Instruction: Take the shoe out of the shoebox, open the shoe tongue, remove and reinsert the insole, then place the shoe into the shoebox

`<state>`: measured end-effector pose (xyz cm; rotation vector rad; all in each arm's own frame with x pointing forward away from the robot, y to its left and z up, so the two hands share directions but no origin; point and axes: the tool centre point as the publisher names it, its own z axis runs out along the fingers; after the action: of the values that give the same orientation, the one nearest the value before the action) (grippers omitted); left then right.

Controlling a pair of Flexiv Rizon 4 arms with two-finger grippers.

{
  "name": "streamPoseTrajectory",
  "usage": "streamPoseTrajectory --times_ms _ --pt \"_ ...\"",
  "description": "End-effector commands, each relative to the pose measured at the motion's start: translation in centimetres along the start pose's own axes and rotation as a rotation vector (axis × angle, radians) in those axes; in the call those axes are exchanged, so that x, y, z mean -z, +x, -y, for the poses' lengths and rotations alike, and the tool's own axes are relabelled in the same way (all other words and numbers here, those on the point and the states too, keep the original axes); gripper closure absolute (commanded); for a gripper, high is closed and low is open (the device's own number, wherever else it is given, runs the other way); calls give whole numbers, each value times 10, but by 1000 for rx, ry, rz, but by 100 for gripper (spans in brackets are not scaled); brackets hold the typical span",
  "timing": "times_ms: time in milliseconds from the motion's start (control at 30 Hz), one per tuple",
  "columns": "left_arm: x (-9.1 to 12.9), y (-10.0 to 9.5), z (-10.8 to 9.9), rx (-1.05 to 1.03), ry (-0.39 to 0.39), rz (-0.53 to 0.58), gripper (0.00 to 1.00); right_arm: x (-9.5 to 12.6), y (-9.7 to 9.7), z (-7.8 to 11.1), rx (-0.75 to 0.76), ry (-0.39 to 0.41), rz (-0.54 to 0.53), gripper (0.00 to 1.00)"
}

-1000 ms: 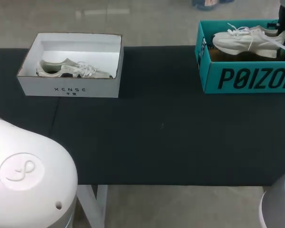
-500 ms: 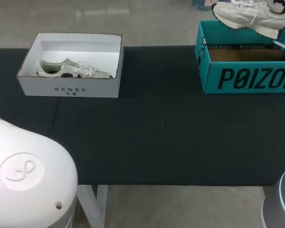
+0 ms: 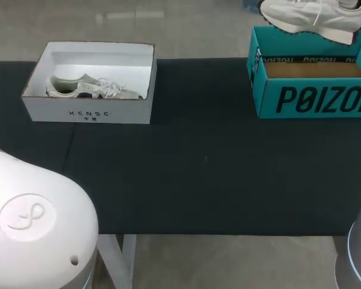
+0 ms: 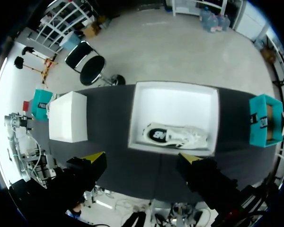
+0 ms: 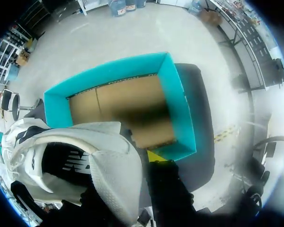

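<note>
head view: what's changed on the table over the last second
The white shoe rose out of the teal shoebox and drifted a little left; it now hangs above the box's back wall. The white box and the second shoe inside stayed put.

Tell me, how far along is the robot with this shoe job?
Done: the white sneaker is out of the teal shoebox, whose cardboard floor shows bare. In hand: the right end effector grips the sneaker at its heel collar, holding it above the box. Left to do: opening the tongue, pulling out and refitting the insole, and putting the sneaker back in the box.
</note>
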<state>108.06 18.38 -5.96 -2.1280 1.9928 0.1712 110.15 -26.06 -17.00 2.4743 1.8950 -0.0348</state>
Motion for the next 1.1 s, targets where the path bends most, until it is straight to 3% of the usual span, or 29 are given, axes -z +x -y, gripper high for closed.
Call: streamPoseTrajectory --times_ms 33,333,633,1100 --pt "-1 0 -2 1 6 -2 0 0 13 80 20 -455 21 100" --pt "-1 0 -2 1 6 -2 0 -9 37 139 123 -501 61 100" --pt "-1 0 -2 1 6 -2 0 -30 65 186 195 -538 92 100" --pt "-1 0 -2 1 6 -2 0 -83 123 215 165 -559 97 100"
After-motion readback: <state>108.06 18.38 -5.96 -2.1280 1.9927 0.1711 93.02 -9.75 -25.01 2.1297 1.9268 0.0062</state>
